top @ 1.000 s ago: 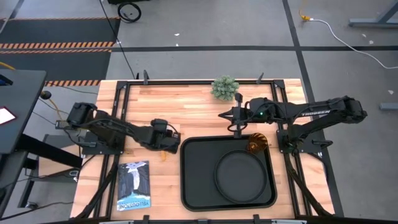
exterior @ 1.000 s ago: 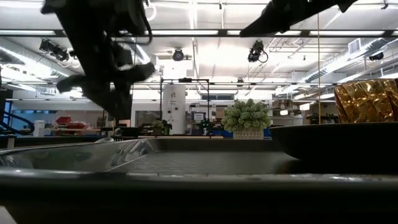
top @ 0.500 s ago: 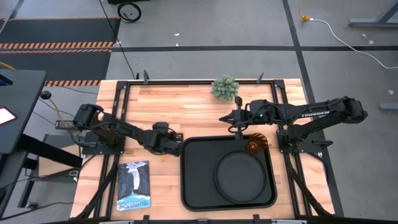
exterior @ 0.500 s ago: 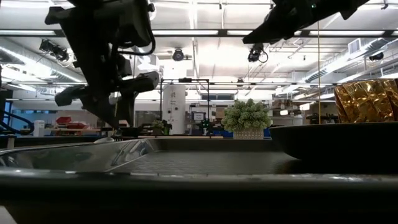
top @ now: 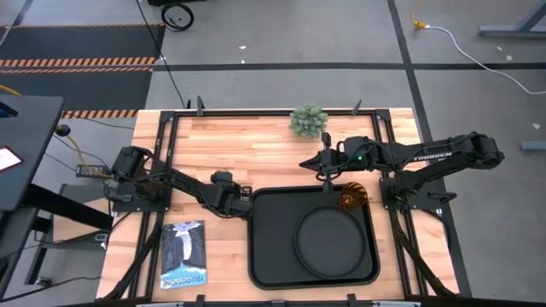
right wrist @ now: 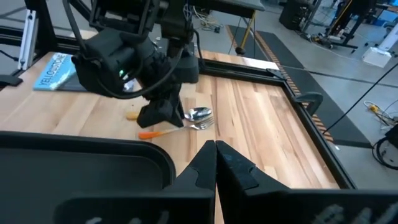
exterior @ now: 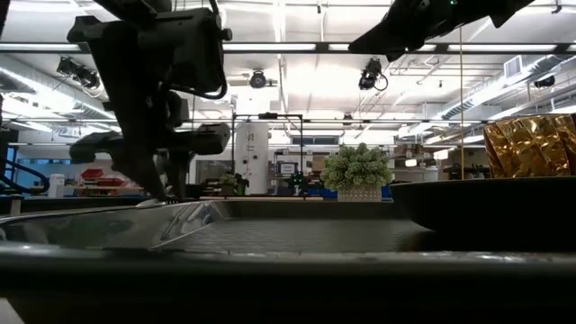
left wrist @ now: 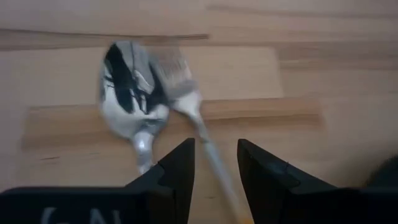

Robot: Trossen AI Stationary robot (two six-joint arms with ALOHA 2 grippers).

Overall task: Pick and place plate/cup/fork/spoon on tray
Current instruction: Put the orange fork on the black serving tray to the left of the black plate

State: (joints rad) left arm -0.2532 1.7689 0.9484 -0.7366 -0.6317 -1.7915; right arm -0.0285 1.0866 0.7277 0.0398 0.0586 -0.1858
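- I am watching the tray [top: 273, 256] lying on the near side of the wooden table [top: 256, 145], its rounded rim filling the foreground of the low view.
- The plate [top: 333, 239] is resting inside the tray, on its right half.
- A magazine [top: 183, 253] is lying on the table to the left of the tray, and a green plant ball [top: 308, 120] is sitting near the far edge.
- The cup [top: 352, 198] is standing upright in the tray's far right corner.
- My left gripper [left wrist: 214, 163] is hanging low over the table by the tray's far left corner, its fingers parted and straddling the fork's neck without touching it.
- My right gripper [right wrist: 216, 163] is hovering above the tray's far edge, fingers pressed together and gripping nothing.
- The spoon [left wrist: 132, 93] and the fork [left wrist: 183, 99] are lying side by side on the bare wood beneath the left gripper, their metal ends touching; neither is on the tray.
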